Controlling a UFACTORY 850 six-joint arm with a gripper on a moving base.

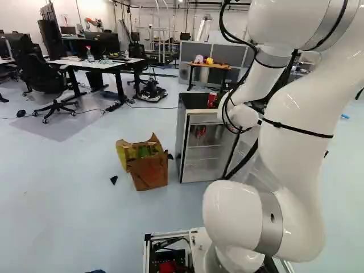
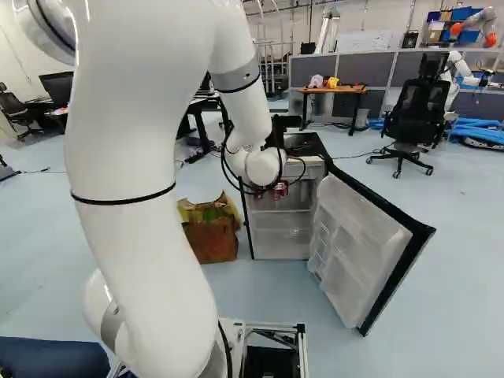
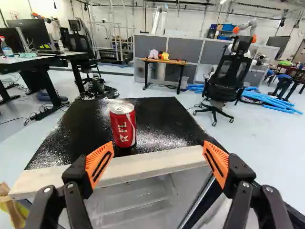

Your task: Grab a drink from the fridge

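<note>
One red, cylindrical drink can [image 3: 123,126] stands upright atop the black-topped fridge [image 3: 167,117], ahead of the black gripper [image 3: 158,144]. Its jaws are spread, holding nothing. Likely still to come: aligning on the can, advancing, closing.

Brn bag [image 1: 149,173] on flr [image 1: 68,205]; blk chair [image 3: 229,78] nr blue tubes [image 3: 269,99]; wood-top tbl [image 3: 174,61] by gray partition [image 3: 183,46].

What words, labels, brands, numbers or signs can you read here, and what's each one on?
Red can, upright on the fridge's black top: white lettering, but only part of it faces the camera, so I can't give a full word.
Bottle on the desk: the label is too small to read.
Anything farther back: too small to read.
No complete word or number is legible.
</note>
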